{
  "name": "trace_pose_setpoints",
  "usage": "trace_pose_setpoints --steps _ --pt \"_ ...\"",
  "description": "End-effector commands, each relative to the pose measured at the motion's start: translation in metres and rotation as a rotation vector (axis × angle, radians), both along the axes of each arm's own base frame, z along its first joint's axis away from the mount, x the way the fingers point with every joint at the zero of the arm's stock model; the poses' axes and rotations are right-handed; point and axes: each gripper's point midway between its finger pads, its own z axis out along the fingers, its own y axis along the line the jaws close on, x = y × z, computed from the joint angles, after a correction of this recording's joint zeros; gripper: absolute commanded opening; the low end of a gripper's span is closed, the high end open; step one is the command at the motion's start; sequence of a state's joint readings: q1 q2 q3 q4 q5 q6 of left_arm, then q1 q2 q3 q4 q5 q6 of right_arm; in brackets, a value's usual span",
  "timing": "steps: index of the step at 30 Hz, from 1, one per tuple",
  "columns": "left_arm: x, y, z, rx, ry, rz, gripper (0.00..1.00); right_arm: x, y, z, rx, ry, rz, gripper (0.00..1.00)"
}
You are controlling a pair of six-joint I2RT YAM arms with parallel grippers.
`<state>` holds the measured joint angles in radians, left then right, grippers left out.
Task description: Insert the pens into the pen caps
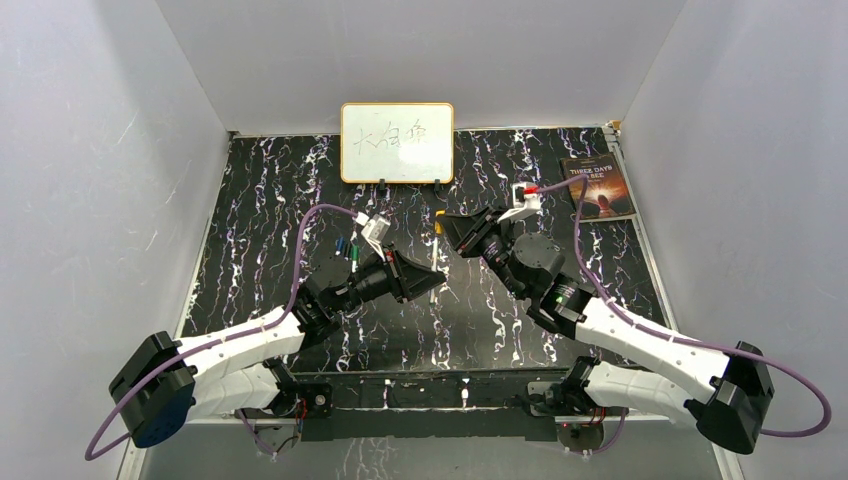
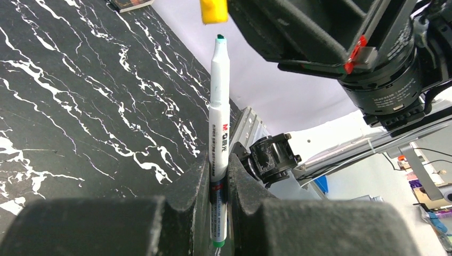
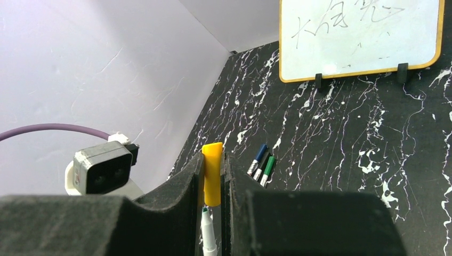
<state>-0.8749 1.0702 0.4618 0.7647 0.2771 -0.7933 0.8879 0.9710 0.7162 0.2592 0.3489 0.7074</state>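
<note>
My left end effector [image 2: 217, 178] pinches a thin white plastic marker pen [image 2: 219, 106] w/ a green tip. My right end effector [image 3: 213, 161] pinches a stubby yellow plastic cap [image 3: 212, 181]. Both are up over the middle of the black marbled tabletop [image 2: 80, 106], tip just under the cap, not touching.

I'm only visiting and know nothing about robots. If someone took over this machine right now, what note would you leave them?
Left gripper: shut on a pen, tip pointing at the cap.
Right gripper: shut on the yellow cap, just off the pen's tip, not on yet.
Elsewhere: three pens lie side by side on the table; they appear capped in blue, black and green.
Done: those three, it seems.
Left: push the pen into the yellow cap, then set it down.
</note>
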Motion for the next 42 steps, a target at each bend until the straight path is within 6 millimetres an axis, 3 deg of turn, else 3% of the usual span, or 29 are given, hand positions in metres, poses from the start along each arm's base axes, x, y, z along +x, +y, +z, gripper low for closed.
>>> trace_pose_setpoints --steps 1,26,42 --pt "-0.002 -0.001 0.024 -0.039 -0.065 -0.005 0.0 0.003 -0.004 0.05 0.09 -0.099 -0.018 0.0" --pt "-0.004 0.001 0.038 -0.07 -0.082 -0.008 0.0 0.002 0.006 0.035 0.077 -0.072 0.034 0.0" --pt "-0.003 -0.001 0.033 -0.061 -0.075 -0.011 0.0 -0.001 0.003 0.048 0.102 -0.092 0.033 0.0"
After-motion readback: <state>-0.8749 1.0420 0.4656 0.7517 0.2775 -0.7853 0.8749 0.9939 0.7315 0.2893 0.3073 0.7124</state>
